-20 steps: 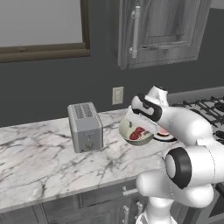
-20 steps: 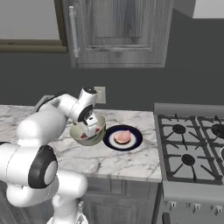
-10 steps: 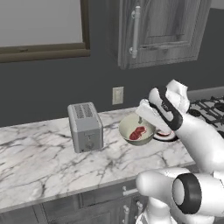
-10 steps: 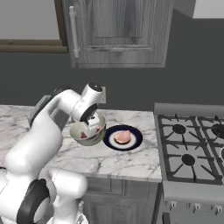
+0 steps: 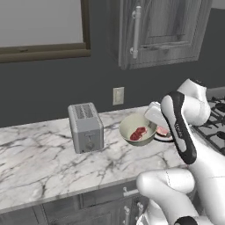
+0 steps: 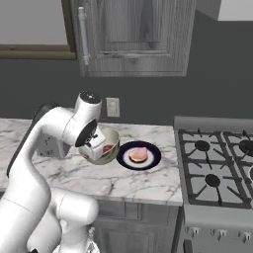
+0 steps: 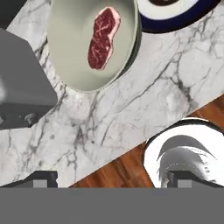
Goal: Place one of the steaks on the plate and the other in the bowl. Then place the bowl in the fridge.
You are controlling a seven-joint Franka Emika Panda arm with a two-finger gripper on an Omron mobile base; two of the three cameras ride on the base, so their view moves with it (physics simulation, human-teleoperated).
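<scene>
Hand view: bowl [image 7: 92, 43] apparently beyond open jaws.

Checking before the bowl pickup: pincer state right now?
Pincer: open, holding nothing, above the counter beside the bowl, which holds the dark red steak.

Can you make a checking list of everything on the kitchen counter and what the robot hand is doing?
Surface: marble counter, white with grey veins.
Job's things: dark red steak lies in the cream-green bowl; pale pink steak lies on the navy-rimmed plate. Bowl and plate sit side by side.
Clutter: silver toaster left of the bowl.
Grippers: gripper open, holding nothing, above the counter's front edge near the bowl.
Cables: nothing seen.
Surroundings: stove right of the plate, wall outlet, grey wood cabinet above, window frame.
</scene>
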